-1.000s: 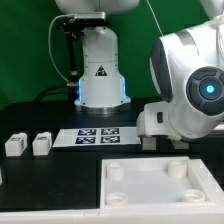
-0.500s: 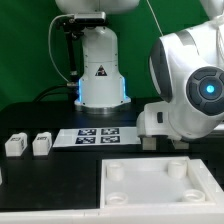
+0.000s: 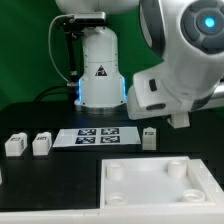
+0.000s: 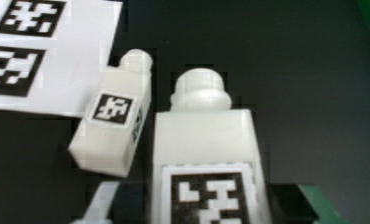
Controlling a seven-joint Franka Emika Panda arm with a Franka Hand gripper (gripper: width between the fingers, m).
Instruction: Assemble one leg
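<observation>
Leg (image 4: 208,150) is in my gripper (image 4: 203,203). The jaws show only as dark slivers flanking its tagged end, closed narrowly against its sides. The rounded nub at the other end points away from the wrist. I judge that the grip sits at the tagged end so the nub stays free to enter a corner socket of the white panel (image 3: 160,185).

A second leg (image 4: 111,122) lies on the table (image 4: 324,60) just beside the held one. It is at the edge of the marker board (image 4: 36,45); I cannot tell whether it touches the board or overlaps it.

Both views show the held leg and this close neighbour. The exterior view supplies the layout:
- The panel lies at 4 o'clock from the marker board.
- Two spare legs (image 3: 13,145) (image 3: 41,144) stand side by side at its 9 o'clock, well apart from the panel.

In that view my arm (image 3: 175,70) covers the gripper. One tagged block (image 3: 149,137) shows under the arm at the board's 3 o'clock. It is the held leg's neighbour.
</observation>
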